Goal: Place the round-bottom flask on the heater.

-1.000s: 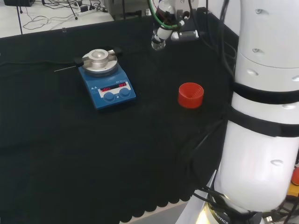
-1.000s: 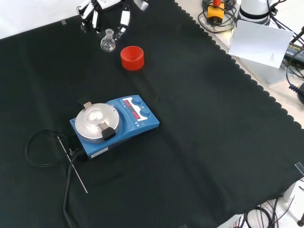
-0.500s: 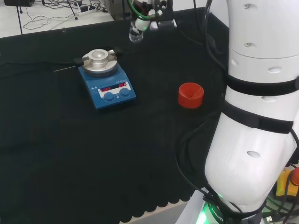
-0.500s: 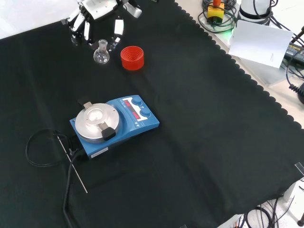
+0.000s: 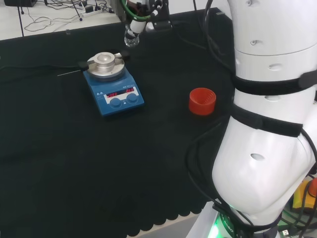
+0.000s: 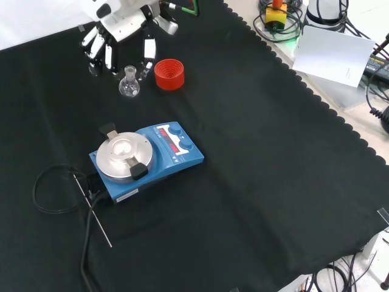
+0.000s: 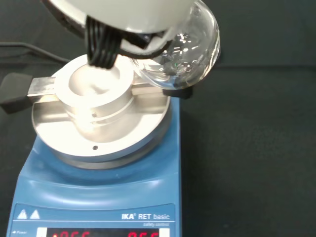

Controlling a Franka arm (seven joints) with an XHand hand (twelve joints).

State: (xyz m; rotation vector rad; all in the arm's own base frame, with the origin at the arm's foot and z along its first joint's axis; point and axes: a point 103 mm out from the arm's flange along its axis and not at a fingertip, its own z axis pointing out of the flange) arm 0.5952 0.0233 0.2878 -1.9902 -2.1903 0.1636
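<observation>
A black cloth [image 5: 74, 163] covers the bench. Looking over the arm, the hand [image 5: 143, 10] is up in the air near the far edge, just to the right of the blue heater [image 5: 113, 89]. A small glass flask [image 5: 131, 39] hangs from it. A red ring [image 5: 202, 100] sits further right, well apart.

From the front, the hand [image 6: 118, 30] reaches down with its fingers [image 6: 148, 48] curled round the flask [image 6: 128, 85] by its neck. The red ring [image 6: 169, 73] is just beside it. The heater [image 6: 146, 161] is lower down, nearer us.

From the wrist, the round flask [image 7: 182, 54] floats beside the heater's silver top [image 7: 101, 118], not resting on it.
</observation>
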